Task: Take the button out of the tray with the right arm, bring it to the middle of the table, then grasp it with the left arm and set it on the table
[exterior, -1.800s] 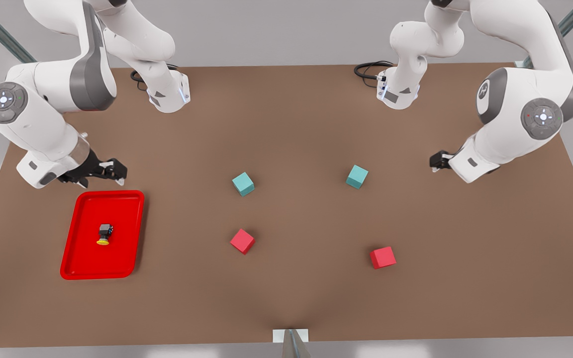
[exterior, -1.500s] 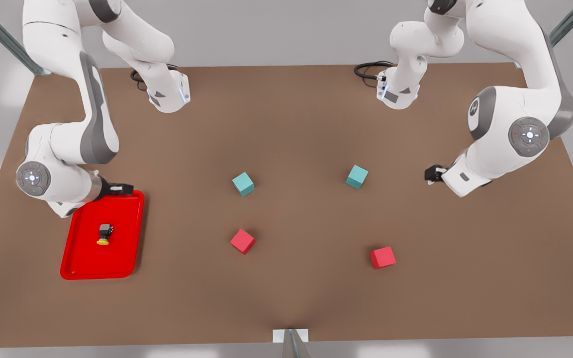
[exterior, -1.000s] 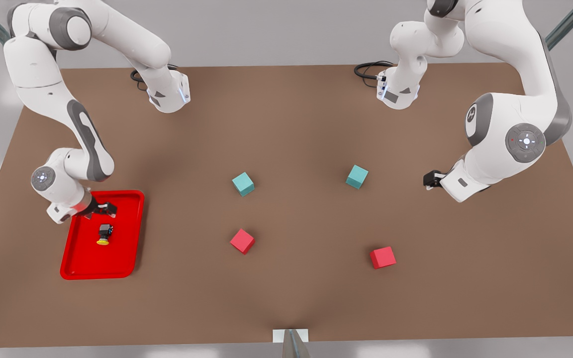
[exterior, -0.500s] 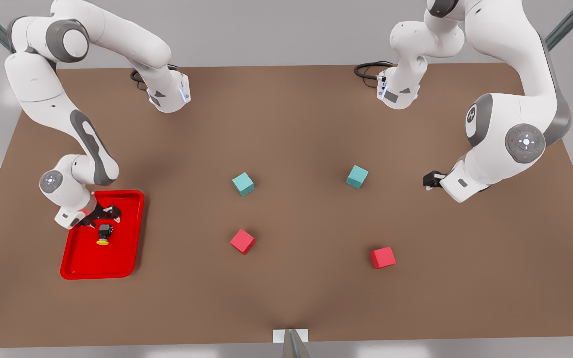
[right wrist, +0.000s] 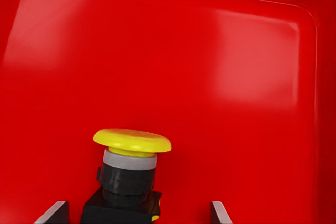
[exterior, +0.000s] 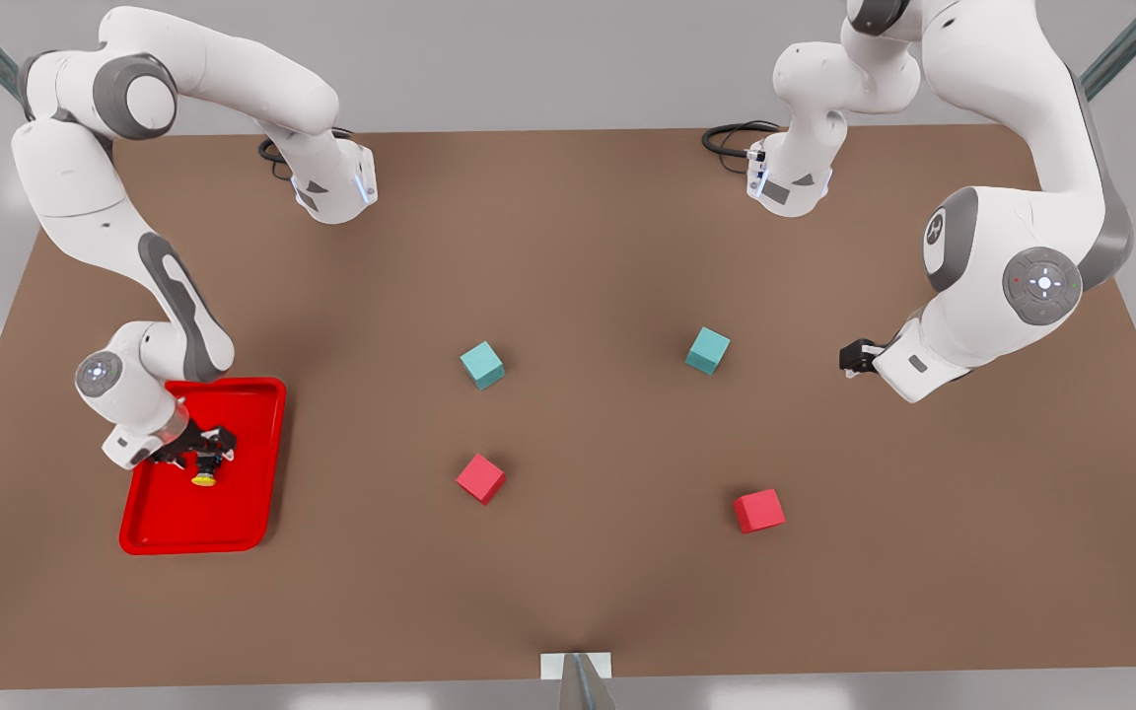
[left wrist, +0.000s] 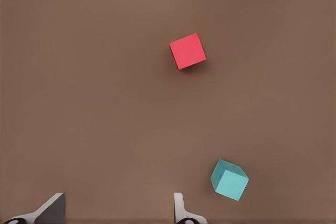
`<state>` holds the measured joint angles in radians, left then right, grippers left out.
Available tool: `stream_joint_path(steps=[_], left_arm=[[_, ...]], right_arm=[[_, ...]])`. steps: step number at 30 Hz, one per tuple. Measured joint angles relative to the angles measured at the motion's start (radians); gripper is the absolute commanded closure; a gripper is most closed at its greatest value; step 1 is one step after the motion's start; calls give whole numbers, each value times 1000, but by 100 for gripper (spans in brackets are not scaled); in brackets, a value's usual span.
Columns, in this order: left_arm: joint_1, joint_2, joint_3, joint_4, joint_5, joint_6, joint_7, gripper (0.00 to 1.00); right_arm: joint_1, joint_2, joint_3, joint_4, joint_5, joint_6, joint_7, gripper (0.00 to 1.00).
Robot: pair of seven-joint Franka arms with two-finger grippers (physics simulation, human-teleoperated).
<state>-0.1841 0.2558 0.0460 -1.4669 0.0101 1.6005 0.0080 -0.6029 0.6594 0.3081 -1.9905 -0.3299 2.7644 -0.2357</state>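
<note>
Button (exterior: 204,477) lies in tray (exterior: 243,513) at the table's (exterior: 568,247) front-left corner; right gripper (exterior: 205,456) straddles it, fingers apart, no grasp yet; left gripper (exterior: 852,356) waits, spread; lift, handover, placement remain.

Brown table (exterior: 588,247), matte, flat. On it: red tray (exterior: 238,513) near the front view's left edge. Two teal cubes mid-table, one (exterior: 481,364) left of centre, other (exterior: 707,350) right of centre, well apart. Two red cubes nearer the camera, one (exterior: 480,477) below the left teal cube, other (exterior: 758,510) further right. Two white arm bases (exterior: 331,187) (exterior: 790,182) bolted at the far edge, black cables (exterior: 731,138) beside them. All cubes apart, none touching.
</note>
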Motion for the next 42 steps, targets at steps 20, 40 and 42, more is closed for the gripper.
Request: stream_joint_path(steps=[20, 40, 42], left_arm=[[0, 10, 1, 1, -1, 0, 1, 0], [0, 15, 3, 2, -3, 3, 0, 0], [0, 15, 2, 2, -3, 3, 0, 0]], right_arm=[[6, -2, 9, 26, 10, -56, 30, 62], [167, -119, 379, 314, 16, -489, 75, 61], [245, -122, 396, 324, 15, -550, 119, 61]])
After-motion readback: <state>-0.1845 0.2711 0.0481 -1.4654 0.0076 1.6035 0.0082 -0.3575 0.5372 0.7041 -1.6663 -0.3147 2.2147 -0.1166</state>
